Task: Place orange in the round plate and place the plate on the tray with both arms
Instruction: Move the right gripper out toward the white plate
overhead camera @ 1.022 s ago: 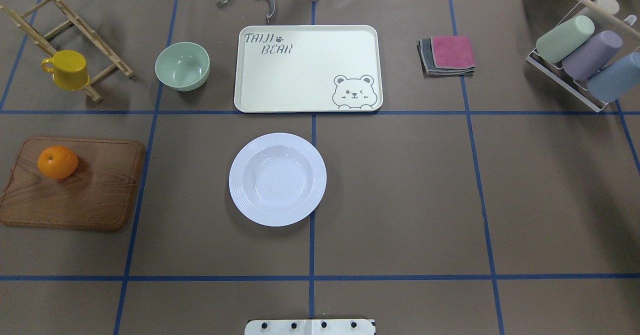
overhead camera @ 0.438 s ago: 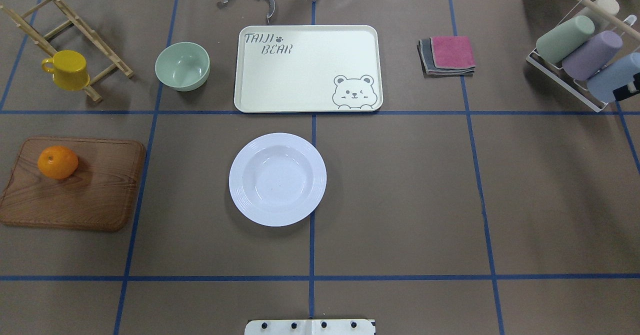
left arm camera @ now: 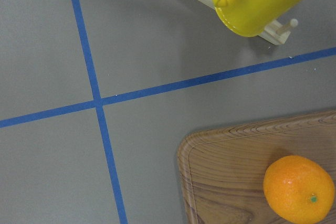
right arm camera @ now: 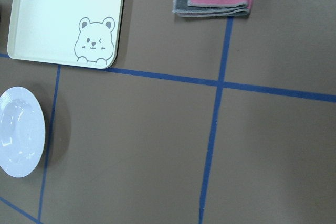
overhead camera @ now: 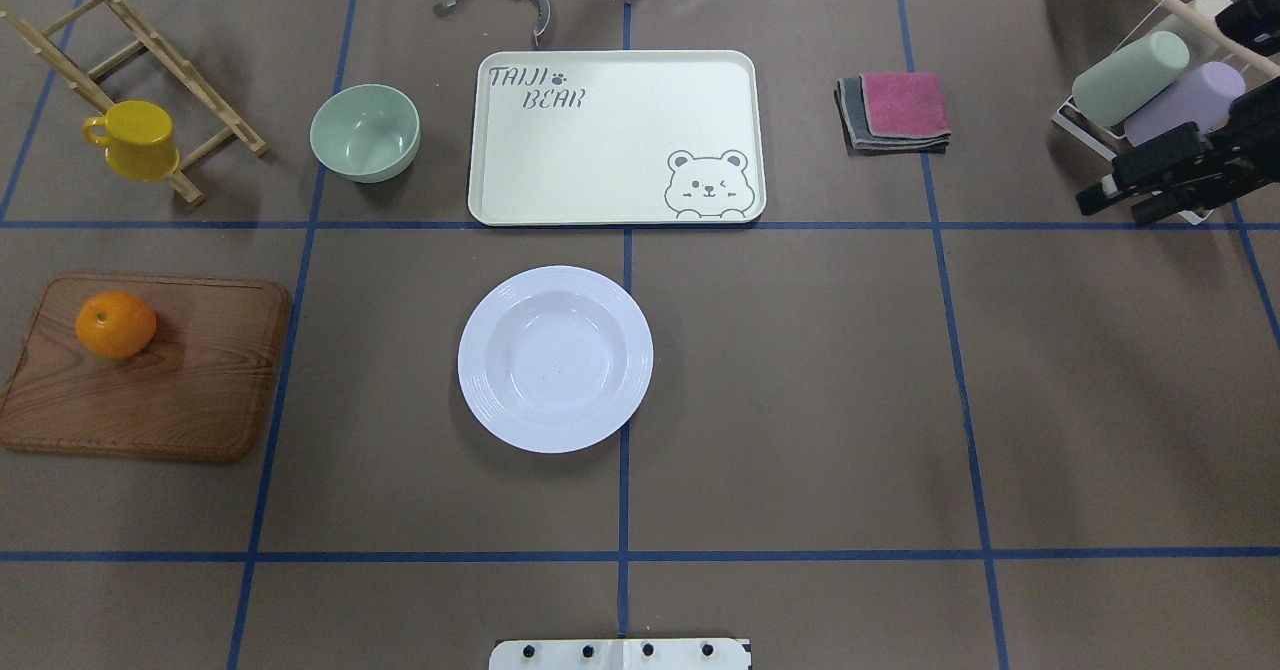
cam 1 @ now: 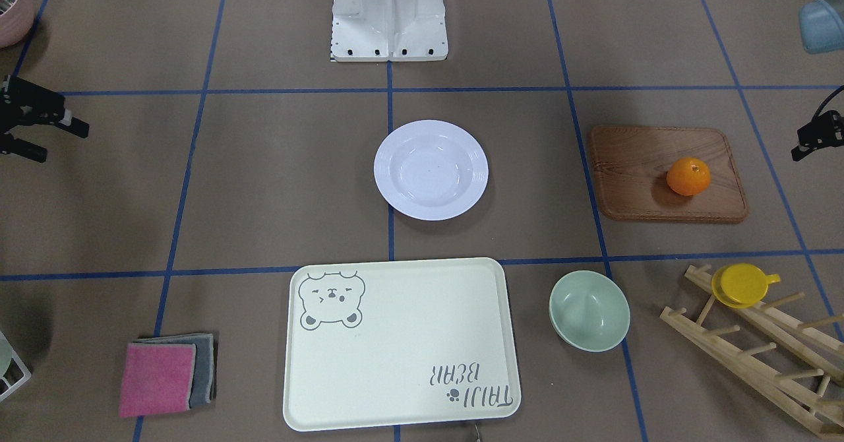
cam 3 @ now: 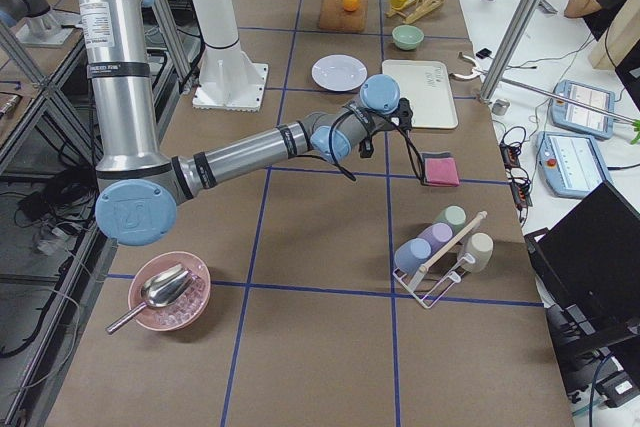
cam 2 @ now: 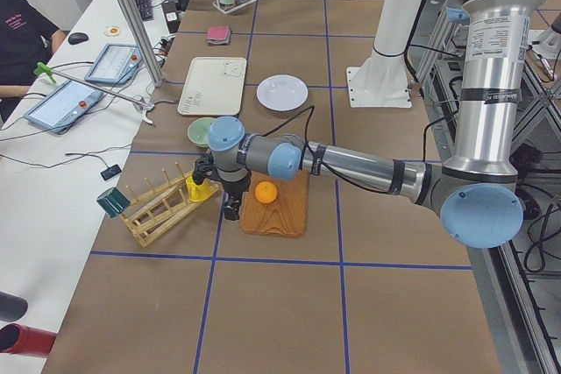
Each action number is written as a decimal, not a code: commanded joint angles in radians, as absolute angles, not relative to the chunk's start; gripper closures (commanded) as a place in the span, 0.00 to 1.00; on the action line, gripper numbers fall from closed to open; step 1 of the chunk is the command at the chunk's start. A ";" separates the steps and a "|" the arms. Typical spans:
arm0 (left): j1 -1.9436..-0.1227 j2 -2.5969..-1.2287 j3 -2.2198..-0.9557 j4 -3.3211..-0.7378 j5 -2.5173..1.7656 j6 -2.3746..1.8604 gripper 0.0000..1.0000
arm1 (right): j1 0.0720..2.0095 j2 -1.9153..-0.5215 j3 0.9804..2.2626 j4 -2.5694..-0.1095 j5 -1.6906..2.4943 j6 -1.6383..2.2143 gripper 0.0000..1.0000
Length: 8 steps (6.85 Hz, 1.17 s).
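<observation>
Overhead exterior view shows nothing done yet: small bright orange fruit (overhead camera: 116, 324) sits on brown wooden board (overhead camera: 200, 390), glossy white round plate (overhead camera: 555, 358) empty near cream bear-print tray (overhead camera: 600, 150), right gripper (overhead camera: 1110, 210) spread and empty, left gripper (cam 1: 810, 141) impossible to read

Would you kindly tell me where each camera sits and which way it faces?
Front-facing: across the table, facing the robot base; right pincer at left edge, left pincer at right.
Overhead: behind the robot, looking forward and down; right pincer shows.
Exterior left: table's end; the left arm reaches near the orange.
Exterior right: opposite end; the right arm spans the table.
Left wrist: down on the orange; no body.
Right wrist: down on the tray corner; no body.
Front-facing and overhead share the round plate, from opposite sides.
</observation>
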<state>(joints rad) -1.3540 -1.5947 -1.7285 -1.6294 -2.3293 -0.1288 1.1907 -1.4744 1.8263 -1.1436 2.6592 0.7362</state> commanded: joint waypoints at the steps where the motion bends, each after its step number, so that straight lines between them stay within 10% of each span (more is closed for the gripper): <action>1: -1.342 -1.591 -1.733 -1.667 -2.330 -0.194 0.01 | 1.082 -1.465 1.819 -0.974 2.556 0.992 0.00; 5: -1.230 -1.569 -1.729 -1.810 -2.318 -0.394 0.01 | 0.830 -1.456 1.611 -0.133 2.320 1.695 0.02; 8: -1.093 -1.551 -1.726 -1.968 -2.228 -0.624 0.01 | 0.637 -1.370 1.620 -0.110 2.088 1.832 0.02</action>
<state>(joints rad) -1.1550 -1.5538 -1.7278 -1.9157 -2.2681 -0.5323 0.6856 -1.3868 1.6176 -0.1217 2.1436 1.8018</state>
